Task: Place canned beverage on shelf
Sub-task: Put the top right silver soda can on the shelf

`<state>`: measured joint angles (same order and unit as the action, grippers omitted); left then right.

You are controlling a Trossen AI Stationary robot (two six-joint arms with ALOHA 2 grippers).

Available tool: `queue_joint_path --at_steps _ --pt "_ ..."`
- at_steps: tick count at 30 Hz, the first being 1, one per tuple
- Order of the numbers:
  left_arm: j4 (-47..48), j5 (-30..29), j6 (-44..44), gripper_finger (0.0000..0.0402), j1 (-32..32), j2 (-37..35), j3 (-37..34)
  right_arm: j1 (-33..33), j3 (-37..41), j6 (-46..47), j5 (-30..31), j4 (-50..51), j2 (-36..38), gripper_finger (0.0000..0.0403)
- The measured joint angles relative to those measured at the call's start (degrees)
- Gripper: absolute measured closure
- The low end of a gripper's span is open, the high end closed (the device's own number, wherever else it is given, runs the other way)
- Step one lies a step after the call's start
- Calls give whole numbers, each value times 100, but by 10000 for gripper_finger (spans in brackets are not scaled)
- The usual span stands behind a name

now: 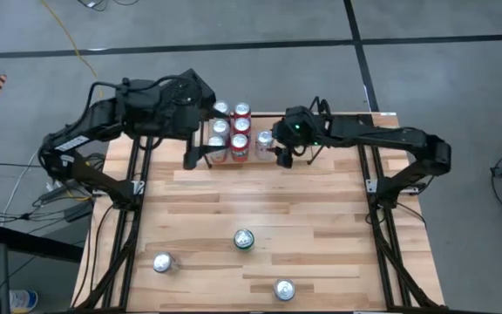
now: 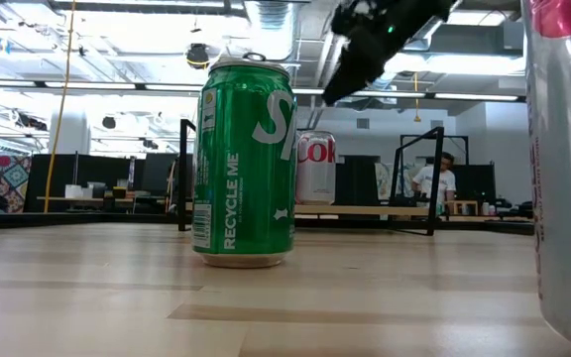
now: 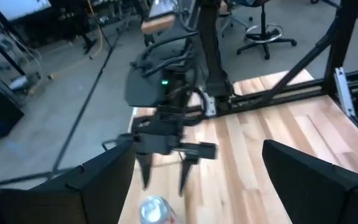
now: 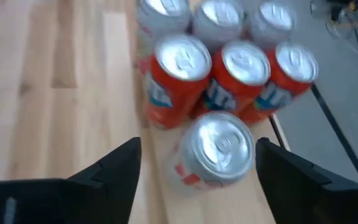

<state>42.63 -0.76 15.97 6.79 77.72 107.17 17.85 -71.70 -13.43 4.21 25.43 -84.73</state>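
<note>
- Three cans stand loose on the table (image 1: 303,209) in the lower half of the high view: the green can (image 1: 244,239) near the middle, a silver can (image 1: 163,262) to the lower left, and another can (image 1: 284,289) at the bottom centre.
- Seven more sit on the shelf (image 1: 206,146) at the top centre; the silver-and-red can (image 4: 219,149) is last in line, just beside the orange cans (image 4: 178,81).
- Your right hand (image 1: 283,158) hovers over that last can with its fingers spread wide on either side, gripping nothing that you can see — the can stands on its own.
- Your left hand (image 1: 197,157) hangs at the shelf's left end, fingers apart and empty.
- Expect a thin aluminium wall — stiff while full, but easily dented if squeezed hard — and a smooth, probably slippery side.
- Take the next can across the middle of its body, fingers square to the wall, not by the rim.
- Weight cannot be told; treat each as full and top-heavy if tilted.
</note>
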Motion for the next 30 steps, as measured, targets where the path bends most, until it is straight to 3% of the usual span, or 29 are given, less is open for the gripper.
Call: queue_joint_path --at_steps 9,20,30 --pt "444 -5 -370 65 -41 27 -9 298 -14 -15 28 -242 -547 60" --pt "468 -10 -451 65 -42 113 -15 567 -33 -163 -157 -501 -1115 61" --pt "445 -166 -486 65 -40 113 -35 776 -35 183 -245 -620 -1123 70"
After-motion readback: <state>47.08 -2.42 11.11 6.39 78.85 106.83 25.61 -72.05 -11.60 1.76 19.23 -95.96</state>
